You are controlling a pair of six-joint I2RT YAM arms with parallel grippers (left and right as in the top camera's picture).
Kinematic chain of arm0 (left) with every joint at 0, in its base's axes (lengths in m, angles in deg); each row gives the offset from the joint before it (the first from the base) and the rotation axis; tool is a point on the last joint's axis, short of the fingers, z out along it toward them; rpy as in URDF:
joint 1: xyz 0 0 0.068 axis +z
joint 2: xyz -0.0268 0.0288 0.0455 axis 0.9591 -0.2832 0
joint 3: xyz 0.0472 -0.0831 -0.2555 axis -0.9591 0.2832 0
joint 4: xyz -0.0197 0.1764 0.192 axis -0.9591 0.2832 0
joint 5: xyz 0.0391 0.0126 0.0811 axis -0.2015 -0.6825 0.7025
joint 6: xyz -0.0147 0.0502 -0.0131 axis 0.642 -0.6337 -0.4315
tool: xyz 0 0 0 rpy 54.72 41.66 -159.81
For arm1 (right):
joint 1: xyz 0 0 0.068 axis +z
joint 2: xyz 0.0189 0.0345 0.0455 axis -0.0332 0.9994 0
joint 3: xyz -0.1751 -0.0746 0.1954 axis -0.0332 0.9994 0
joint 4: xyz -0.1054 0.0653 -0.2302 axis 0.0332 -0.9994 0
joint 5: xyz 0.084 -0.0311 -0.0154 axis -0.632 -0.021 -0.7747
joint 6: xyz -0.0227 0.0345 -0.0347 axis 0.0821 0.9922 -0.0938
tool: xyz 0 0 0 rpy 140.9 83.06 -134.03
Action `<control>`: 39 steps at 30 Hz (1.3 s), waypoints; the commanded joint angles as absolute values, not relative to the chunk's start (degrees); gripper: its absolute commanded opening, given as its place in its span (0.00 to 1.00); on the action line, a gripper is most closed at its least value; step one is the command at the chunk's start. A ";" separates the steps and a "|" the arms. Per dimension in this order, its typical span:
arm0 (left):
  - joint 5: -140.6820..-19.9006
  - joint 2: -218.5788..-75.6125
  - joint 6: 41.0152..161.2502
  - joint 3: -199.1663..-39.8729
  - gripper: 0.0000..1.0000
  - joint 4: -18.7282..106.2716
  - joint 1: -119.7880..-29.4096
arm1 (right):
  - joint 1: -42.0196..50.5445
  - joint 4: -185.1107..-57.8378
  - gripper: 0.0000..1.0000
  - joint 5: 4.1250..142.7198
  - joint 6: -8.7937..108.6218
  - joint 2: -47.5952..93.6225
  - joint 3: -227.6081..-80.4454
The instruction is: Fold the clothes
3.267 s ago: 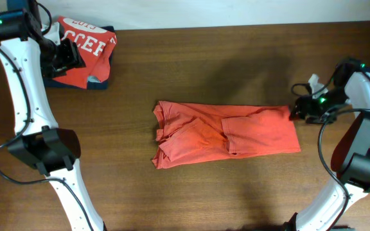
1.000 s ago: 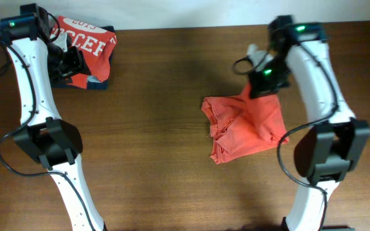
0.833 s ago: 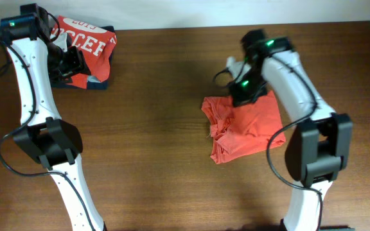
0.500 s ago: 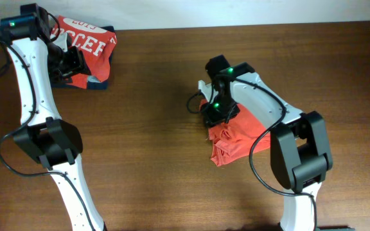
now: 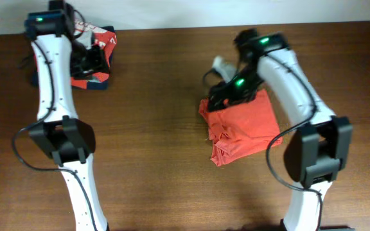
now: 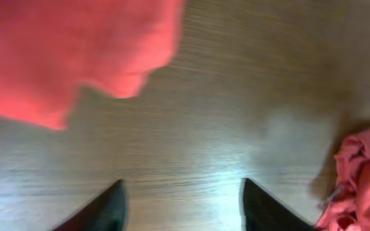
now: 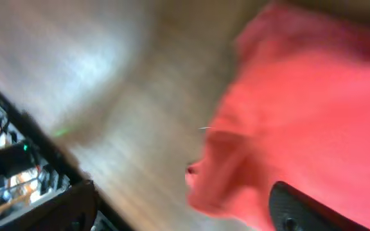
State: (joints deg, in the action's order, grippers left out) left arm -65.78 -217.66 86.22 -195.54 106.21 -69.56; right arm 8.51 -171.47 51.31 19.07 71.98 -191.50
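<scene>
Orange-red T-shirt: folded near-square on tabletop, 3 o'clock of centre; edges skewed, no clear long axis, rumpled end toward 7 o'clock.
Second shirt: heaped at 10 o'clock.
Left gripper: spread above bare wood.
Right gripper: at folded shirt's 10 o'clock corner; spread wide.

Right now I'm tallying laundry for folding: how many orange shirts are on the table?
2. One shirt lies partly folded at centre-right, under the right arm; the other shirt sits crumpled at the far-left corner beside the left arm. More may be hidden beneath it.
</scene>
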 commanded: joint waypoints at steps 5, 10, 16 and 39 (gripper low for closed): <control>-78.13 -218.23 83.77 -196.11 0.00 105.53 -78.35 | -3.38 -172.70 0.99 52.60 18.59 70.59 -193.51; -81.41 -218.27 80.27 -196.11 0.00 104.35 -86.00 | -11.31 -172.43 0.99 53.67 18.90 70.59 -193.51; -81.34 -219.32 78.70 -196.11 0.00 100.06 -94.59 | -18.26 -172.26 0.99 53.67 18.88 70.61 -193.51; -78.56 -235.45 78.81 -196.35 0.00 97.49 -103.02 | -23.73 -172.26 0.99 53.67 18.88 70.61 -193.51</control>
